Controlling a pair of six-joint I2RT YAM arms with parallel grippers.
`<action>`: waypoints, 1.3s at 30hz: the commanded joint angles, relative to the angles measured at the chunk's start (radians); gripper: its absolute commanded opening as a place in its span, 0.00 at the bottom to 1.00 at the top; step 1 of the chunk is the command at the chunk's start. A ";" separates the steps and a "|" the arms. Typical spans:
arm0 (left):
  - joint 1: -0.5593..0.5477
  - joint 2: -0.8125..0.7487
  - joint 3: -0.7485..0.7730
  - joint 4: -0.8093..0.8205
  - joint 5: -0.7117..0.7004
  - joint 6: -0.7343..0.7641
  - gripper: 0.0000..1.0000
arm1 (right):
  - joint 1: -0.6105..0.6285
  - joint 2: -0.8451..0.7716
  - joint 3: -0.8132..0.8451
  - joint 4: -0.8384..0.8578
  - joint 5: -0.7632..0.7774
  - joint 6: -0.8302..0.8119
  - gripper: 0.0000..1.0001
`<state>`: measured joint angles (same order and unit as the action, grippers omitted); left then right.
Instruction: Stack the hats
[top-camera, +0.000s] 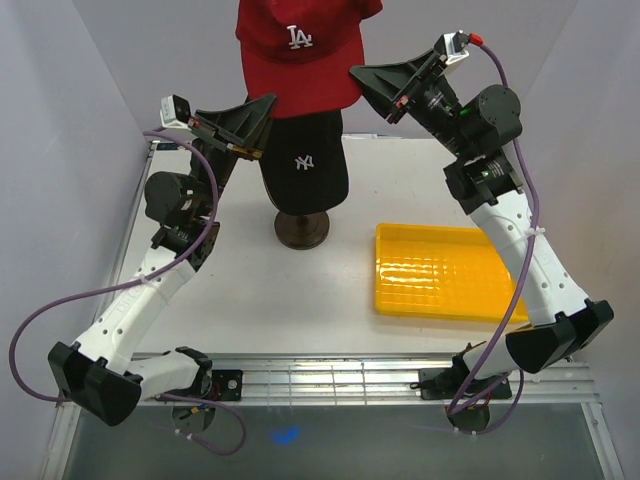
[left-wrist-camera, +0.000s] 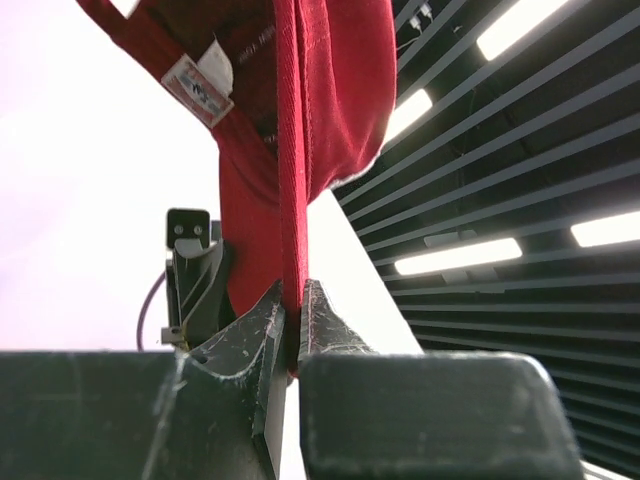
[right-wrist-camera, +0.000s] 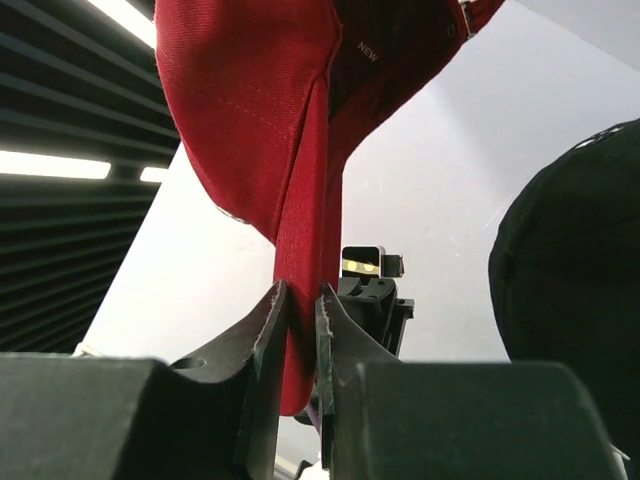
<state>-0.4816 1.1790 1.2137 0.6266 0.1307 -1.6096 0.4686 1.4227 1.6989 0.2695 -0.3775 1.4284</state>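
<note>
A red cap (top-camera: 300, 55) with a white LA logo hangs in the air above a black cap (top-camera: 305, 165) with a white NY logo, which sits on a head on a dark stand (top-camera: 303, 230). My left gripper (top-camera: 268, 104) is shut on the red cap's left edge; in the left wrist view the red cloth (left-wrist-camera: 320, 120) is pinched between the fingertips (left-wrist-camera: 292, 300). My right gripper (top-camera: 355, 78) is shut on the cap's right edge. In the right wrist view the red cap (right-wrist-camera: 260, 130) runs down between the fingers (right-wrist-camera: 300, 305), with the black cap (right-wrist-camera: 570, 300) at the right.
A yellow ribbed tray (top-camera: 440, 275) lies on the white table to the right of the stand, beside my right arm. Both arms reach up and inward over the stand. A metal rail runs along the table's near edge.
</note>
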 joint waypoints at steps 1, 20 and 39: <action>-0.012 -0.059 -0.037 -0.042 0.064 0.063 0.00 | 0.001 0.038 0.070 -0.032 -0.018 -0.010 0.16; -0.012 -0.150 -0.097 -0.255 0.033 0.047 0.00 | 0.001 0.122 0.058 -0.055 -0.089 0.029 0.14; -0.012 -0.235 -0.204 -0.278 0.073 0.056 0.00 | 0.002 0.027 -0.153 -0.001 -0.098 0.004 0.14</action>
<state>-0.4797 0.9829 1.0214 0.3435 0.1047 -1.5856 0.4648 1.4666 1.5593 0.2348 -0.4751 1.4887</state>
